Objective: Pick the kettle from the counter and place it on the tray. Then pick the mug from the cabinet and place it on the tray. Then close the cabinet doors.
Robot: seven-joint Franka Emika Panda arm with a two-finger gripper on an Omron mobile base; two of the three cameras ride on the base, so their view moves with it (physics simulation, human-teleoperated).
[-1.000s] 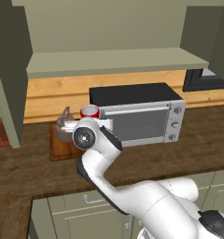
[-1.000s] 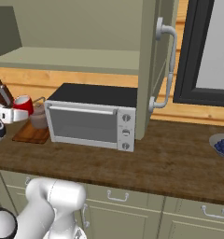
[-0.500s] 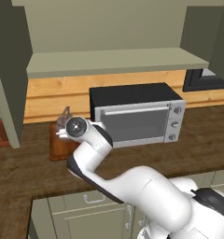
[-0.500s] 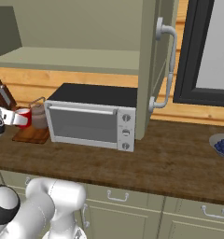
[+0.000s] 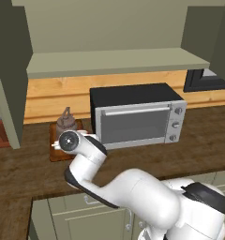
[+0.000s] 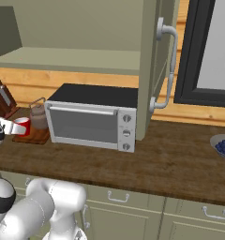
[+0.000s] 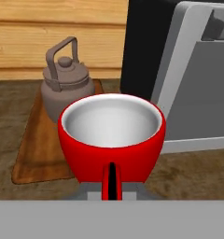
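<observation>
Claw (image 7: 111, 193) clamped on the red mug (image 7: 112, 137), a white robot arm carries the cup upright toward the wooden tray (image 7: 37, 149) in a rendered kitchen. Seen from the hand, the mug's handle faces the camera and its white inside is empty. The right base view shows the mug (image 6: 20, 125) at the near front edge of the tray (image 6: 33, 137), with the kettle (image 6: 38, 116) standing behind it.

The kettle (image 7: 65, 88) already sits on the tray's far end, close beside the toaster oven (image 7: 188, 74). That leaves only the near end of the board free, and whether the mug is already over it or short of it cannot be told.

Judged from here, the main risk is a misplaced landing. A release too early would put the mug half on the tray's edge, and it could tip onto the dark surface (image 5: 25, 168). Carrying on too far could knock the cup into the kettle and shove it off the board. A drift to the side could brush the oven's front corner.

The grip appears to sit low on the handle side, so a tilt during lowering could let the cup rotate between the fingers.

Above, the cabinet (image 5: 109, 63) stands open. One of the cabinet doors (image 6: 152, 65) stands out beside the oven, with closing yet to be done.
</observation>
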